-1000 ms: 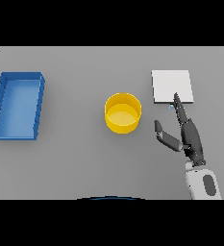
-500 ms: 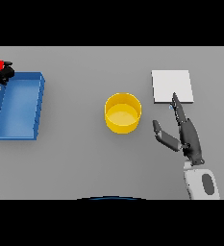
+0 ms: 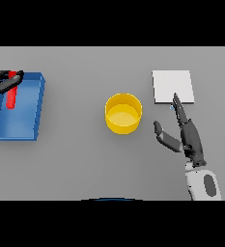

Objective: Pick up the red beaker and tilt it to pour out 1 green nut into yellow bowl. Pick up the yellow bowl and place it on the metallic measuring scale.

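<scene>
We are seeing the left hand point(image 3: 2, 83) at the far left, fingers curling round the red beaker point(image 3: 11, 95) above the blue tray point(image 3: 38, 109). The yellow bowl point(image 3: 123, 113) is sitting mid-table, apart from the metallic scale point(image 3: 172, 86). The right hand point(image 3: 187, 135) is resting with fingers straight, beside the scale.

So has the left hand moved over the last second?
Yes. The left hand, shut on the red beaker, has come in from the left edge and now sits over the blue tray.
</scene>
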Controlling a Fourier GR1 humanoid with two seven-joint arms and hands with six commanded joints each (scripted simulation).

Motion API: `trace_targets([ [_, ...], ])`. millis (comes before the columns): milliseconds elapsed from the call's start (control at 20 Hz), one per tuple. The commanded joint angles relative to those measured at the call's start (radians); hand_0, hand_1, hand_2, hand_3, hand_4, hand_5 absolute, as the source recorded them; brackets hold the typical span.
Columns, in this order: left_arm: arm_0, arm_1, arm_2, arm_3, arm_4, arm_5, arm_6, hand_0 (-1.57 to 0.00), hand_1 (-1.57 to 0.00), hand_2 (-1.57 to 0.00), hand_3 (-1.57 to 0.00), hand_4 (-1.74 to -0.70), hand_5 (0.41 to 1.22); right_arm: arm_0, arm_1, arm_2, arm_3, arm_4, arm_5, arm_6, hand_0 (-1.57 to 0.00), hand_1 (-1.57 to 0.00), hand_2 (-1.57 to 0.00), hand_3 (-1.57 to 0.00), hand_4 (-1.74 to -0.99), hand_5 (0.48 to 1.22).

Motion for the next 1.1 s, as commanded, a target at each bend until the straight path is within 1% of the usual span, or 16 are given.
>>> trace_targets([
  [0, 0.02, 0.01, -0.004, -0.031, -0.004, 0.025, 0.02, -0.26, -0.23, -0.22, -0.18, -0.74, 0.648, 0.003, 0.001, 0.004, 0.007, 0.01, -0.004, 0.01, 0.0, 0.0, 0.0, 0.0, -1.156, 0.69],
  [150, 0.016, 0.001, -0.023, -0.068, -0.029, 0.082, 0.064, -0.13, -0.12, -0.11, -0.09, -0.72, 0.647, 0.002, -0.002, 0.004, 0.002, 0.017, -0.009, 0.013, 0.0, 0.0, 0.0, 0.0, -1.173, 0.688],
  [200, 0.021, 0.015, -0.021, -0.085, -0.033, 0.094, 0.07, -0.11, -0.09, -0.09, -0.08, -0.71, 0.647, -0.007, -0.001, 0.002, 0.004, 0.016, -0.01, 0.015, 0.0, 0.0, 0.0, 0.0, -1.176, 0.688],
  [300, 0.032, 0.026, -0.011, -0.1, -0.039, 0.125, 0.049, -0.07, -0.06, -0.06, -0.05, -0.71, 0.658, -0.006, -0.009, 0.007, -0.007, 0.041, -0.022, 0.048, 0.0, 0.0, 0.0, 0.0, -1.175, 0.672],
  [350, 0.03, 0.019, -0.005, -0.099, -0.037, 0.135, 0.032, -0.05, -0.05, -0.05, -0.04, -0.71, 0.663, -0.004, -0.01, 0.029, -0.005, 0.077, -0.027, 0.052, 0.0, 0.0, 0.0, 0.0, -1.163, 0.677],
  [400, 0.037, 0.021, 0.001, -0.114, -0.032, 0.142, 0.01, -0.04, -0.04, -0.04, -0.03, -0.71, 0.674, -0.009, -0.025, 0.036, -0.014, 0.083, -0.011, 0.052, 0.0, 0.0, 0.0, 0.0, -1.146, 0.691],
  [450, 0.045, 0.021, 0.003, -0.113, -0.033, 0.151, 0.001, -0.03, -0.03, -0.03, -0.02, -0.71, 0.679, -0.025, -0.044, 0.047, -0.013, 0.092, 0.011, 0.039, 0.0, 0.0, 0.0, 0.0, -1.132, 0.703],
  [500, 0.039, 0.017, 0.004, -0.11, -0.035, 0.157, 0.006, -0.03, -0.02, -0.02, -0.02, -0.71, 0.685, -0.04, -0.068, 0.062, -0.009, 0.107, 0.039, 0.042, 0.0, 0.0, 0.0, 0.0, -1.137, 0.717],
  [550, 0.046, 0.025, -0.001, -0.121, -0.038, 0.156, 0.008, -0.02, -0.02, -0.02, -0.01, -0.71, 0.689, -0.061, -0.099, 0.082, -0.01, 0.128, 0.072, 0.029, 0.0, 0.0, 0.0, 0.0, -1.153, 0.728],
  [600, 0.039, 0.021, 0.003, -0.124, -0.031, 0.151, 0.006, -0.02, -0.01, -0.01, -0.01, -0.71, 0.683, -0.083, -0.138, 0.099, -0.008, 0.161, 0.098, 0.038, 0.0, 0.0, 0.0, 0.0, -1.172, 0.728],
  [650, 0.037, 0.019, 0.008, -0.127, -0.024, 0.152, 0.004, -0.01, -0.01, -0.01, -0.01, -0.72, 0.676, -0.127, -0.172, 0.124, -0.005, 0.214, 0.116, 0.078, 0.0, 0.0, 0.0, 0.0, -1.19, 0.716],
  [750, 0.052, 0.013, 0.011, -0.131, -0.016, 0.155, -0.015, -0.01, -0.01, -0.01, -0.01, -0.72, 0.667, -0.202, -0.234, 0.193, 0.021, 0.326, 0.16, 0.098, 0.0, 0.0, 0.0, 0.0, -1.216, 0.704],
  [800, 0.058, 0.012, 0.012, -0.133, -0.012, 0.154, -0.018, -0.01, -0.01, -0.01, 0.0, -0.72, 0.664, -0.237, -0.262, 0.222, 0.037, 0.367, 0.181, 0.088, 0.0, 0.0, 0.0, 0.0, -1.22, 0.701],
  [900, 0.052, 0.009, 0.009, -0.124, -0.017, 0.153, -0.016, 0.0, 0.0, 0.0, 0.0, -0.72, 0.667, -0.32, -0.318, 0.283, 0.064, 0.449, 0.225, 0.046, 0.0, 0.0, 0.0, 0.0, -1.233, 0.703],
  [950, 0.055, 0.013, 0.009, -0.127, -0.016, 0.152, -0.014, 0.0, 0.0, 0.0, 0.0, -0.71, 0.669, -0.356, -0.329, 0.318, 0.091, 0.487, 0.235, 0.019, 0.0, 0.0, 0.0, 0.0, -1.232, 0.702],
  [1050, 0.054, 0.007, 0.003, -0.133, -0.018, 0.151, -0.016, 0.0, 0.0, 0.0, 0.0, -0.71, 0.676, -0.414, -0.348, 0.377, 0.133, 0.55, 0.267, -0.005, 0.0, 0.0, 0.0, 0.0, -1.223, 0.705],
])
